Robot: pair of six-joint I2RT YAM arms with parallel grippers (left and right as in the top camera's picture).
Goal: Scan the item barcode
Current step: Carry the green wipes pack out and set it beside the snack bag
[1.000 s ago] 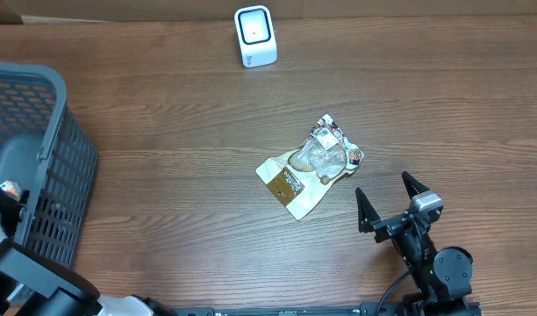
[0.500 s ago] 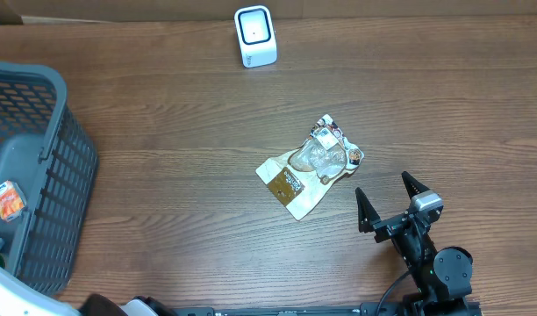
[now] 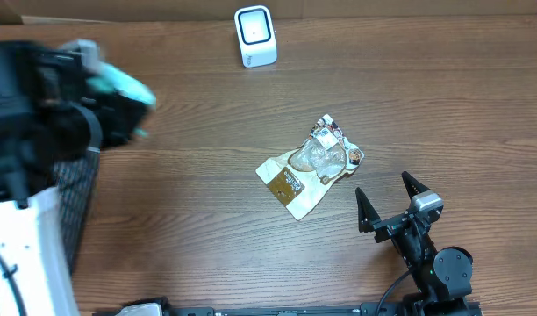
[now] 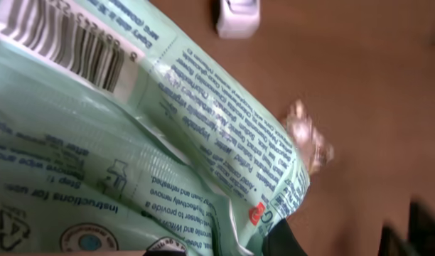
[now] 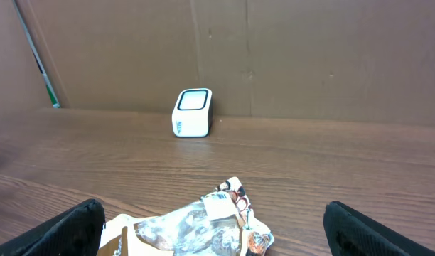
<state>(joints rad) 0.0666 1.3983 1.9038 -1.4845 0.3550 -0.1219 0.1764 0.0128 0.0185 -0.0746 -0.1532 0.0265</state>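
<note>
Overhead: I look straight down on the whole table (image 3: 207,246). Left wrist: hard against a mint-green pack (image 4: 132,142), scanner (image 4: 239,14) beyond. Right wrist: low, level, facing that scanner; snack bag (image 5: 196,227) shared by all.

Black right arm (image 3: 424,253) with pointed black jaws, pale grey wrist block (image 3: 426,204) and looped black cable (image 3: 393,290)

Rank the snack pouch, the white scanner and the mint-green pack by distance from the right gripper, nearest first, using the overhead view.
1. The snack pouch: on the table, just left of the right gripper.
2. The white scanner: at the far table edge.
3. The mint-green pack: raised, far left, blurred.
</note>
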